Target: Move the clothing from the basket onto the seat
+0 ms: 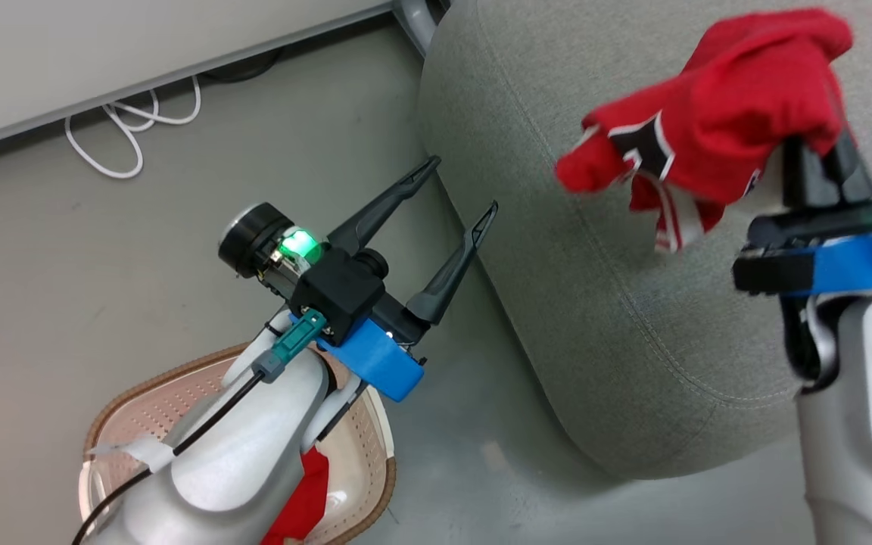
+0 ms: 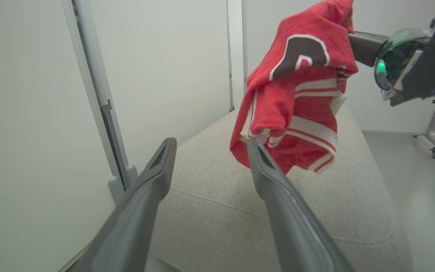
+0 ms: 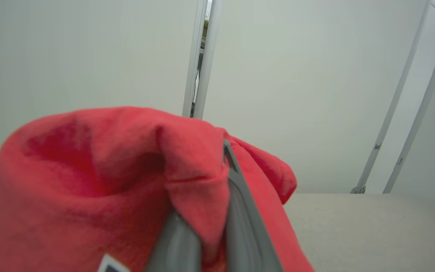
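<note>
**Red clothing held over seat, left arm free**

Big grey seat (image 1: 633, 318) at upper right. Cream basket (image 1: 375, 462) on the floor at lower left under the left forearm, with a red piece (image 1: 303, 499) inside. Above the cushion, the right gripper (image 1: 826, 170) is clamped on the clothing (image 1: 731, 98), which drapes over its fingers. By the seat edge, the left gripper (image 1: 465, 183) points up-right, spread wide and empty.

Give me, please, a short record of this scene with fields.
right gripper: shut on jersey, held over seat
left gripper: open, empty, near the seat's edge
basket: on floor, partly under left forearm
second garment: red, in basket
cable: white, on floor by wall
progress: jersey not yet released; second garment left to move
</note>
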